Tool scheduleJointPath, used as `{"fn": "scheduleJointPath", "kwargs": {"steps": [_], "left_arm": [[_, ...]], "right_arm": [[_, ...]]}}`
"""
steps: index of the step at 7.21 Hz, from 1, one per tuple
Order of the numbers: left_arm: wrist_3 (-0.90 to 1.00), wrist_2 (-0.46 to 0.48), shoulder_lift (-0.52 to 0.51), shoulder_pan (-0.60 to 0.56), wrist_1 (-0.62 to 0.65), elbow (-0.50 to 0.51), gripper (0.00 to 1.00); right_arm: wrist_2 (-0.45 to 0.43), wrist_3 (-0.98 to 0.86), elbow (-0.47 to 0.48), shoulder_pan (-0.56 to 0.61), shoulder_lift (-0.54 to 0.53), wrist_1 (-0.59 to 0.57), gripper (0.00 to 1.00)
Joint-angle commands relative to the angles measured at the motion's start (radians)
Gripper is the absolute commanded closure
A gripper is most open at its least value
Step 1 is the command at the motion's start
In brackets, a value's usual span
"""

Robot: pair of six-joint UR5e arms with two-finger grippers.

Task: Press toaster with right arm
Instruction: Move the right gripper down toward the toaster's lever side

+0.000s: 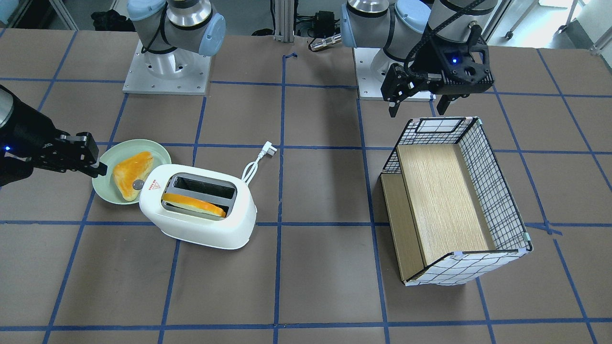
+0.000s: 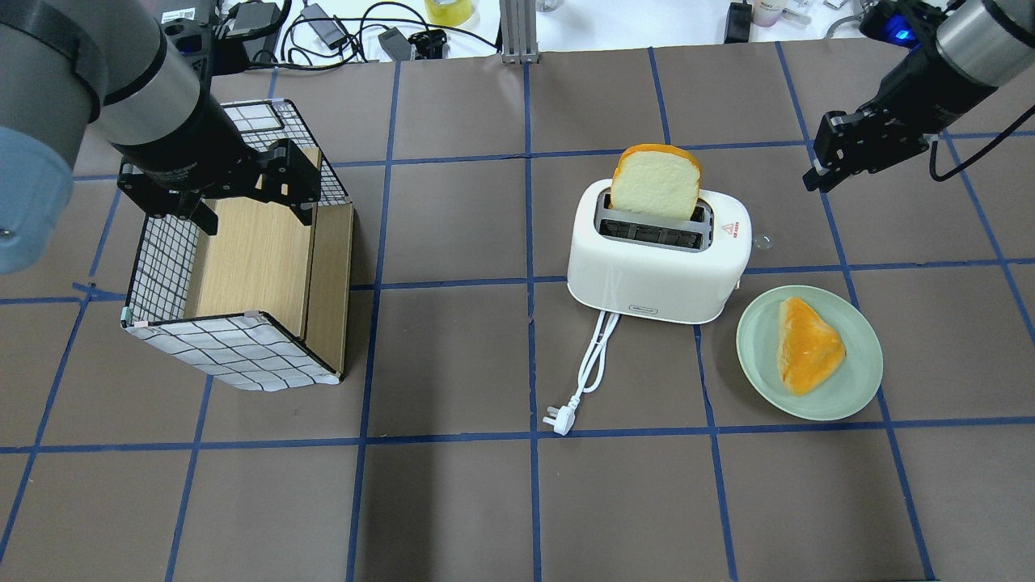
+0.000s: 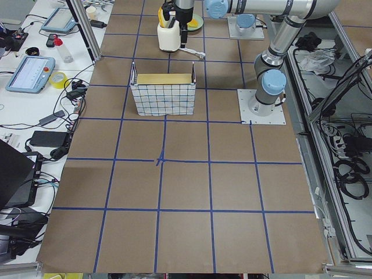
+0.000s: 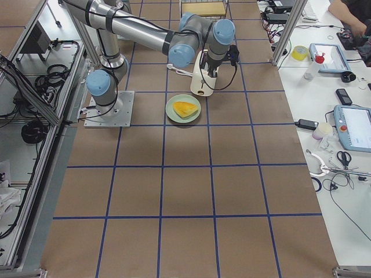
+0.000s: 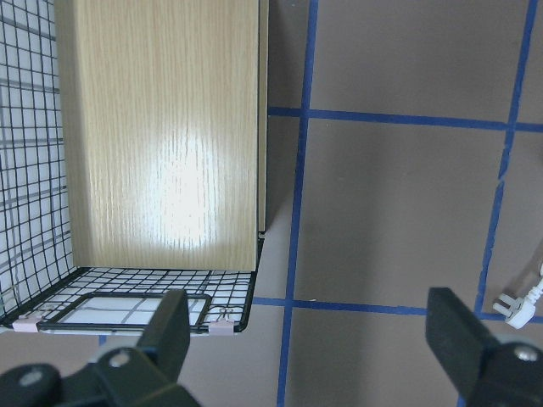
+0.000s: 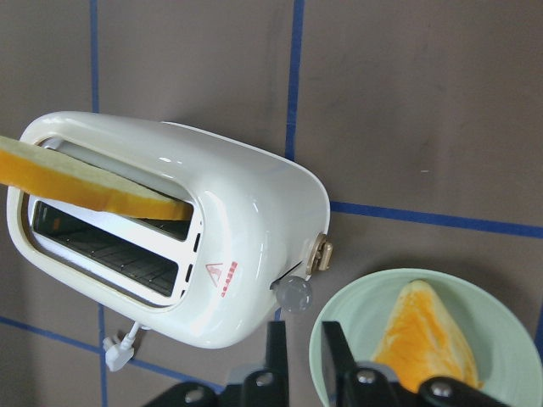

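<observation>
The white two-slot toaster (image 1: 198, 210) stands on the table and also shows in the overhead view (image 2: 659, 263). A bread slice (image 2: 655, 182) sticks up out of one slot. From the right wrist I see its end with the red triangle sticker, a beige lever (image 6: 321, 254) and a grey knob (image 6: 294, 294). My right gripper (image 1: 99, 168) is partly open, closing, and empty. It hovers over the green plate's rim, a short way from the toaster's knob end, not touching it. In the overhead view this gripper (image 2: 813, 179) is right of the toaster. My left gripper (image 1: 418, 107) is open and empty above the wire box.
A green plate (image 1: 107, 191) with an orange-crusted bread piece (image 1: 130, 173) lies next to the toaster's knob end. The toaster's white cord and plug (image 2: 566, 408) lie on the table. A black-checked wire box (image 2: 234, 352) with wooden panels stands under the left arm.
</observation>
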Motion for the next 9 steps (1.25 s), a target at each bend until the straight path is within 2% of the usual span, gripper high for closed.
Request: {"fn": "scheduleJointPath", "kwargs": {"steps": [1,3,5,7,9], "left_arm": [[0.0,0.0,0.0,0.0,0.0,-0.001,0.0],[0.0,0.0,0.0,0.0,0.0,0.001,0.0],[0.0,0.0,0.0,0.0,0.0,0.001,0.0],[0.0,0.0,0.0,0.0,0.0,0.001,0.0],[0.0,0.0,0.0,0.0,0.0,0.001,0.0]], "right_arm": [[0.033,0.016,0.03,-0.009,0.002,0.07,0.8],[0.033,0.016,0.032,-0.027,0.023,0.086,0.93],[0.082,0.012,0.044,-0.062,0.04,0.121,0.93],[0.086,0.008,0.05,-0.062,0.049,0.126,0.93],[0.16,0.007,0.061,-0.064,0.069,0.121,0.93]]}}
